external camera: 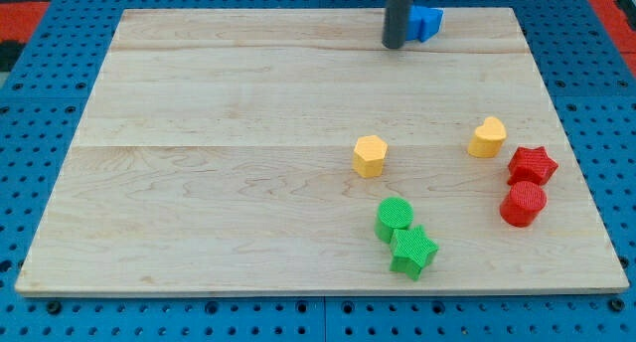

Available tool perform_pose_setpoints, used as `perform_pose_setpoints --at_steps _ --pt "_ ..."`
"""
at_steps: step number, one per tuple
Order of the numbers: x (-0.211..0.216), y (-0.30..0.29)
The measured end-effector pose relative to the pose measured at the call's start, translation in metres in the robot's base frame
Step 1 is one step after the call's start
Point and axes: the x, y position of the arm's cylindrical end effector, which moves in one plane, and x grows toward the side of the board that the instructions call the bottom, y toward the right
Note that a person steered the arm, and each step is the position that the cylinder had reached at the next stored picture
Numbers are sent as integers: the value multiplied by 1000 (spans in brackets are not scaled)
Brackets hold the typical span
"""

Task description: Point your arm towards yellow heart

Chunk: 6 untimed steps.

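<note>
The yellow heart (pixel 487 137) lies on the wooden board at the view's right, just up and left of the red star (pixel 533 165). My tip (pixel 395 46) is at the view's top centre, touching or right beside the blue block (pixel 426 22), whose shape is partly hidden by the rod. The tip is far from the yellow heart, up and to its left.
A yellow hexagon (pixel 369 155) sits near the board's middle. A red cylinder (pixel 523 203) lies below the red star. A green cylinder (pixel 395 219) and green star (pixel 413 251) sit together near the bottom. The board (pixel 199 133) rests on a blue pegboard.
</note>
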Motion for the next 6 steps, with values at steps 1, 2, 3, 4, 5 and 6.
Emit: perform_pose_setpoints --at_steps 1,2,3,4,5,6 --pt "25 51" --pt "62 84" --pt "90 108" --pt "117 116" --pt "146 119" --pt "161 117"
